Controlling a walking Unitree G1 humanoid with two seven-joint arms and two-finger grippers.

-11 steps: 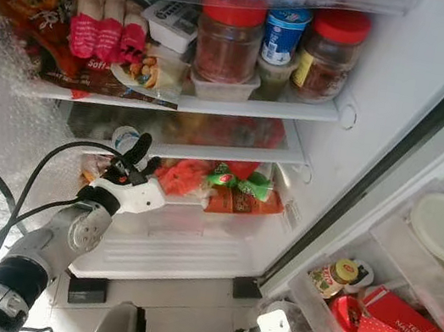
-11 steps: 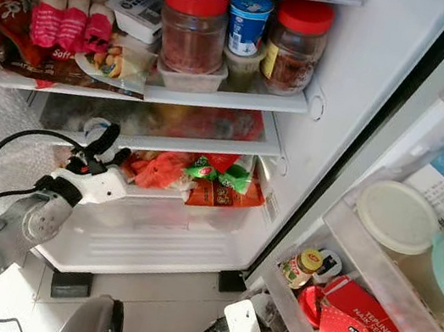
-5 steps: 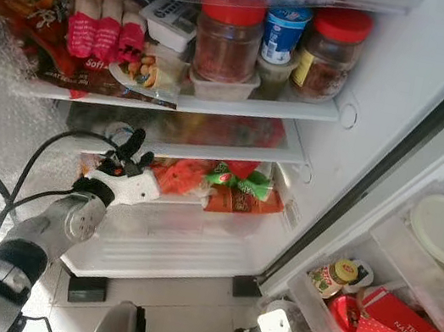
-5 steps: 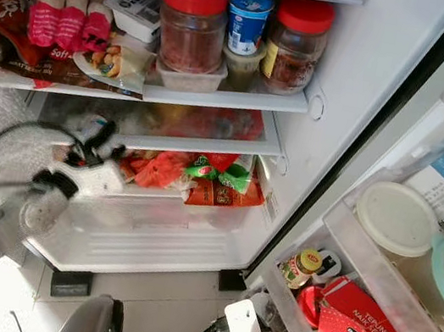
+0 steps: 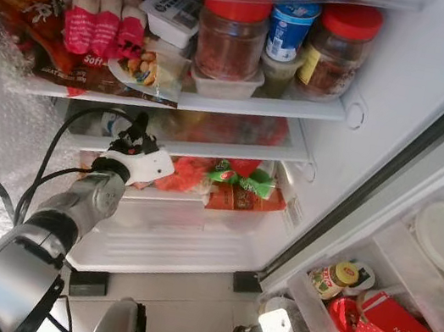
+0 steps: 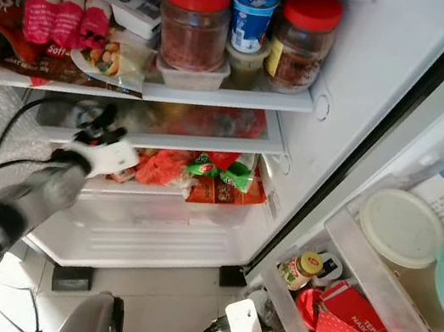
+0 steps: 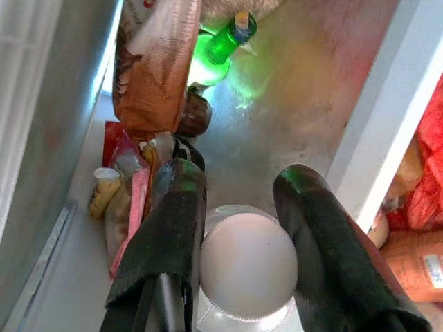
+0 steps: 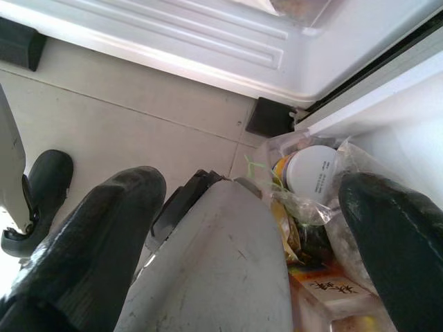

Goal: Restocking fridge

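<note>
Your left claw [image 7: 239, 256] grips a small bottle with a white ribbed cap [image 7: 248, 264], fingers snug on both sides, at the front left edge of the fridge's middle shelf [image 5: 233, 152]. Above, red-lidded jars [image 5: 230, 34] share the upper shelf.

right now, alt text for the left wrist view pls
Two black fingers of the left gripper flank a white ribbed bottle cap inside a fridge shelf. Beyond stand a green bottle and an orange packet.
</note>
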